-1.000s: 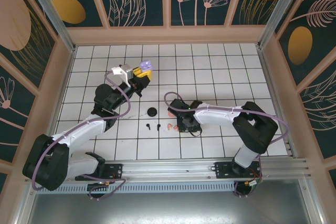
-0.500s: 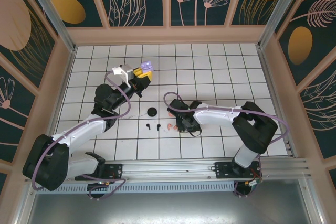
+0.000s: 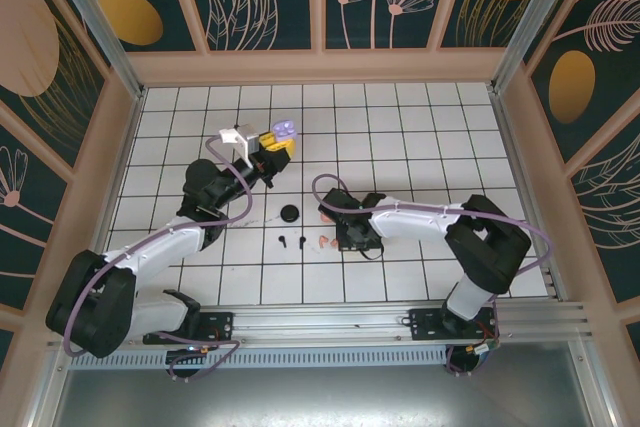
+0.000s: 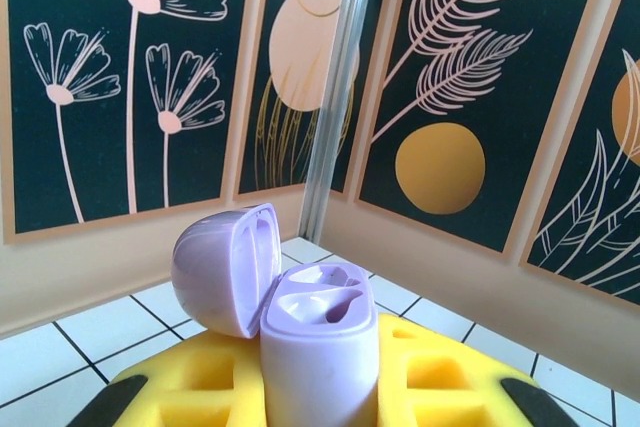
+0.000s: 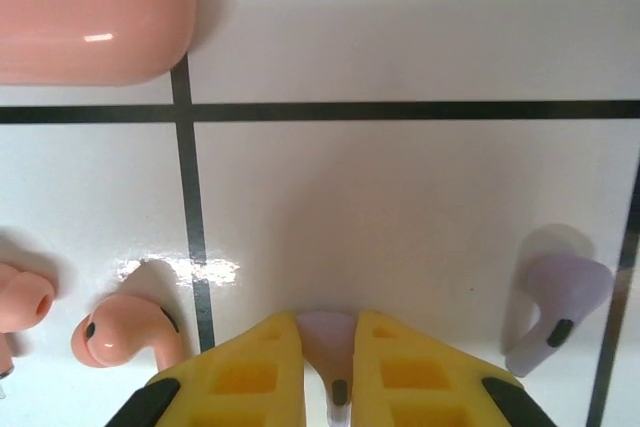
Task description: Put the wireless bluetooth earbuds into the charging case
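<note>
Left gripper (image 4: 320, 379): raised off the tiles, yellow pads clamped on the lower body of the lavender case (image 4: 318, 347).
Lavender case: upright, lid swung open toward 9 o'clock, its two wells facing up.
Right gripper (image 5: 330, 372): down at the tiled table (image 5: 420, 197), jaws narrow, pinching one lavender earbud (image 5: 326, 332).
Other lavender earbud (image 5: 558, 309): lying loose at 3 o'clock from those fingers, apart from them.
Coral earbuds (image 5: 125, 332): two at 9 o'clock, close beside the left pad.
Coral case (image 5: 90, 7): closed, at 11 o'clock in the right wrist view.
Black case (image 3: 290, 213): on the tiles between the two grippers.
Black earbuds (image 3: 291, 241): a pair at 9 o'clock from the right gripper, beyond the coral ones.
Distance: the lavender case sits at 11 o'clock from the right gripper, well apart.
</note>
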You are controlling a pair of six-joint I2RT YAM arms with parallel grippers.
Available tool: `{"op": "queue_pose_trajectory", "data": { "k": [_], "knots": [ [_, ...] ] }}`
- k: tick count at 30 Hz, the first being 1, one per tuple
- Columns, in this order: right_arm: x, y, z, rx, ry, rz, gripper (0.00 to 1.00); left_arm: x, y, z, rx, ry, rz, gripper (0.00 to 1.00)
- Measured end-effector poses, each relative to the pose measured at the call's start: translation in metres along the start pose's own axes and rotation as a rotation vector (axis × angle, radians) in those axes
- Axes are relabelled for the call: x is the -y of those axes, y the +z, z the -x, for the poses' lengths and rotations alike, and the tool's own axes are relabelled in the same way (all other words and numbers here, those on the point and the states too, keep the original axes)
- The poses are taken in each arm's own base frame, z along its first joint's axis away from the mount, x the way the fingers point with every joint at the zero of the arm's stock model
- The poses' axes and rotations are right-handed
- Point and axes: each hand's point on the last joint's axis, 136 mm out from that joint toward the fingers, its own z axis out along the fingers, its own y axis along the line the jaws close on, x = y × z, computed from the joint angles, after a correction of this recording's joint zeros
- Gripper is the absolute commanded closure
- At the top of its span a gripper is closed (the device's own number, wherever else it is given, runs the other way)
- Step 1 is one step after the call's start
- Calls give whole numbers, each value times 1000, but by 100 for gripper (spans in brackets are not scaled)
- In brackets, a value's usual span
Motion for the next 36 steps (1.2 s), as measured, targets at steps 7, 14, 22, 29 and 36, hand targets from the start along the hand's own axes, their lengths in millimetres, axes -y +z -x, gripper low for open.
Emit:
{"op": "queue_pose_trajectory", "data": {
  "k": [7, 14, 22, 29, 36],
  "knots": [
    [-11, -57, 39, 165, 4, 102, 86, 5, 6, -4, -10, -2, -30, 100],
    [-23, -174, 114, 482, 3, 305, 87, 31, 22, -4, -10, 41, -108, 100],
    [-20, -290, 164, 825, -55, 477, 86, 53, 44, -7, 2, 99, -176, 100],
    [-31, -319, 173, 921, -161, 551, 86, 67, 56, -5, 29, 242, -179, 100],
    [-48, -344, 171, 997, -265, 654, 86, 70, 63, 7, 70, 367, -153, 100]
  ]
}}
